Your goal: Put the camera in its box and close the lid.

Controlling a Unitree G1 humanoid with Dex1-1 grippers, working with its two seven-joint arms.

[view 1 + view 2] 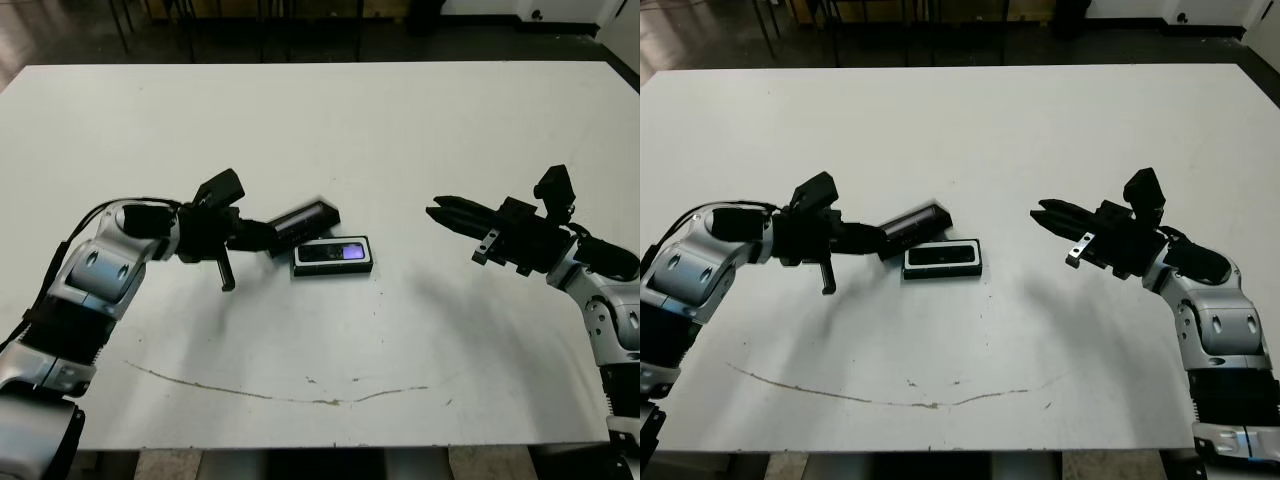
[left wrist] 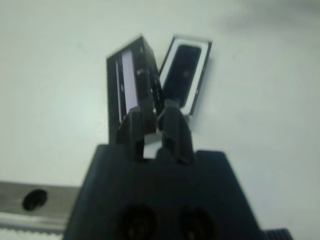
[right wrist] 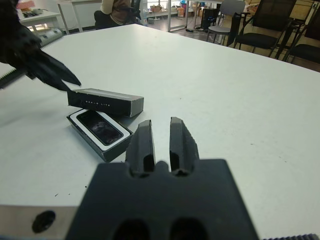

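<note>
White table (image 1: 320, 120), left claw (image 1: 268, 234) gripping lid (image 1: 304, 218) over box (image 1: 335, 256)

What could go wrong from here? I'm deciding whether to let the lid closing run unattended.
1. The left gripper pinches the lid by one end only, and the lid is tilted over the box's far edge; it could twist or slip in that grip.
2. The lid is not lined up with the box, so lowering it now might seat it crooked or push the box, with the camera inside, across the table.
3. The right gripper hangs apart, not steadying the box.
</note>
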